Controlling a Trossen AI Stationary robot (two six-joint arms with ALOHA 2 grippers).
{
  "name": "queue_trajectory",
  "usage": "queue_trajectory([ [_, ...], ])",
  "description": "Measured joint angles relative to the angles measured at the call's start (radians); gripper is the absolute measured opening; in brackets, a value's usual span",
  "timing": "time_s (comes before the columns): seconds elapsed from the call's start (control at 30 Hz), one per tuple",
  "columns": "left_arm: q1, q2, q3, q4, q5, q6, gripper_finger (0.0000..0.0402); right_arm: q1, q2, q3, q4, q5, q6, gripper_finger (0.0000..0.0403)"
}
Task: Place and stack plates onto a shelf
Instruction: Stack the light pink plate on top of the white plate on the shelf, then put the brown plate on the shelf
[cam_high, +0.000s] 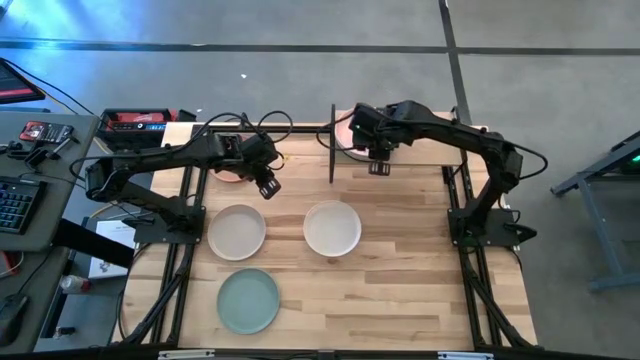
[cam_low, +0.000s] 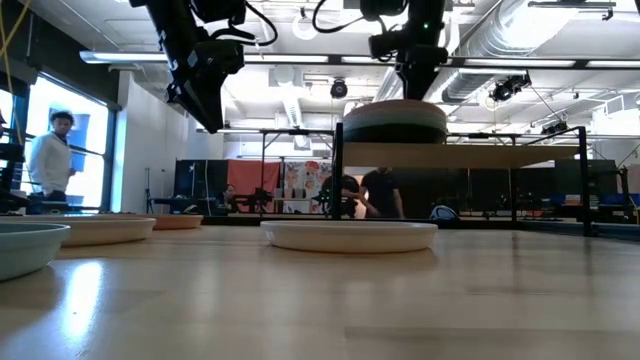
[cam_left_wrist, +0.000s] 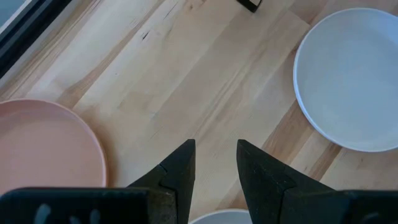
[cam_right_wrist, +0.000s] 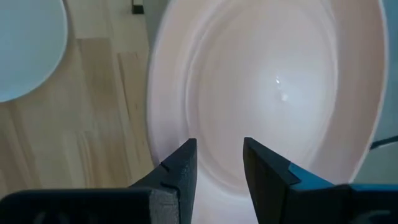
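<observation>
The shelf (cam_low: 480, 155) stands at the table's far side. A stack of plates (cam_low: 395, 120) rests on it, with a salmon pink plate (cam_right_wrist: 273, 93) on top. My right gripper (cam_right_wrist: 217, 146) hovers open just above that plate's near rim, with nothing between its fingers. On the tabletop lie a cream plate (cam_high: 237, 232), a white plate (cam_high: 332, 228), a mint green plate (cam_high: 248, 300) and a pink plate (cam_left_wrist: 43, 149). My left gripper (cam_left_wrist: 214, 146) hangs open over bare wood between the pink plate and the white plate (cam_left_wrist: 354, 81).
A black shelf post (cam_high: 331, 145) stands between the two grippers. The arms' black frames (cam_high: 185, 215) run along both table sides. Bare wood shows at the near right (cam_high: 420, 300). People stand in the room beyond the table (cam_low: 50, 160).
</observation>
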Motion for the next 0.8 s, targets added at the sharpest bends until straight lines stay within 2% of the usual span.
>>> queue_trajectory([
  [0.4,0.0,0.0,0.0,0.0,-0.002,0.008,0.0106,-0.027,0.013,-0.007,0.048,-0.093,0.001,0.0108],
  [0.6,0.001,0.0,0.0,-0.004,-0.029,0.033,0.0106,-0.033,0.023,0.004,0.046,-0.046,0.0,0.0108],
  [0.8,0.05,0.0,0.0,-0.022,-0.03,0.045,0.0106,-0.03,0.023,0.133,-0.009,-0.028,0.076,0.0108],
])
